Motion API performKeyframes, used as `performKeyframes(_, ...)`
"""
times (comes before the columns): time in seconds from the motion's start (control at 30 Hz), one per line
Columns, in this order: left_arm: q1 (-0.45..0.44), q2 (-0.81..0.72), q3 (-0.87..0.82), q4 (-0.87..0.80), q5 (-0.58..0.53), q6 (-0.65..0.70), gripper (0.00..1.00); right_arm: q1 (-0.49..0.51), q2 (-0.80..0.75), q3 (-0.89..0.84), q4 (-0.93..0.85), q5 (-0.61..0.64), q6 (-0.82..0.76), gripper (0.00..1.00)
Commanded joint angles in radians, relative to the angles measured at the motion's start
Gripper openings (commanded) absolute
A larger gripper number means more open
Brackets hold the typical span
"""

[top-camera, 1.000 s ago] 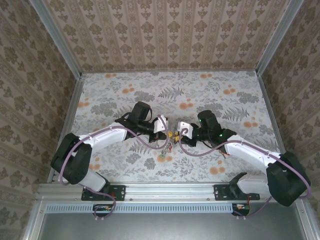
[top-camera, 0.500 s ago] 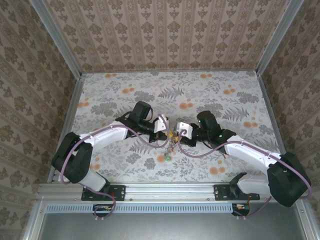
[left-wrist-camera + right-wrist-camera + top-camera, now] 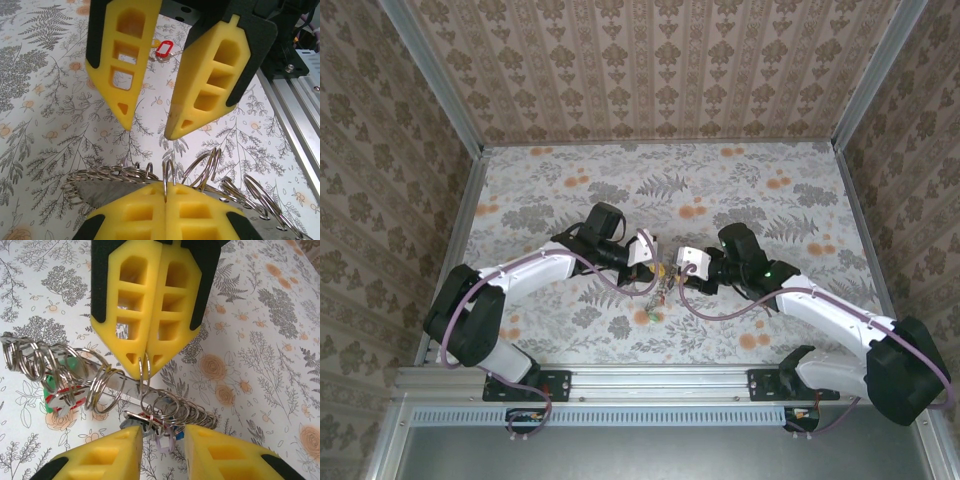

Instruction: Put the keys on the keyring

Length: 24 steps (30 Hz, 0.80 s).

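The left arm (image 3: 530,272) and right arm (image 3: 830,310) have white shells, black joints and bulky black bases. A purple cable (image 3: 610,282) loops along each. A green light (image 3: 767,268) glows on the right arm. The left claw (image 3: 165,186) and right claw (image 3: 162,432) have yellow fingers (image 3: 135,212) with moulded hollow pockets, backed in black plastic.

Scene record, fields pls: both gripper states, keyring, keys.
left gripper: shut on one split ring of the keyring
right gripper: open, facing the left gripper across the keyring
keys: red and green heads at one end of the keyring, attachment unclear
table: floral surface
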Motion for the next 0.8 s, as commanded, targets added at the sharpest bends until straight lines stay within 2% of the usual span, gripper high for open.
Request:
performKeyframes(0.0, -0.008, 0.017, 0.043, -0.047, 0.051, 0.034, 0.00, -0.003, 0.016, 0.053, 0.005, -0.043, 0.011, 0.28)
performKeyframes(0.2, -0.011, 0.024, 0.057, -0.064, 0.053, 0.032, 0.00, -0.002, 0.056, 0.084, -0.003, -0.133, 0.040, 0.27)
performKeyframes(0.47, -0.011, 0.036, 0.065, -0.073, 0.062, 0.008, 0.00, -0.001, 0.055, 0.086, -0.052, -0.142, 0.024, 0.28)
performKeyframes(0.77, -0.011, 0.054, 0.079, -0.093, 0.073, 0.000, 0.00, -0.001, 0.057, 0.074, -0.043, -0.173, 0.076, 0.29)
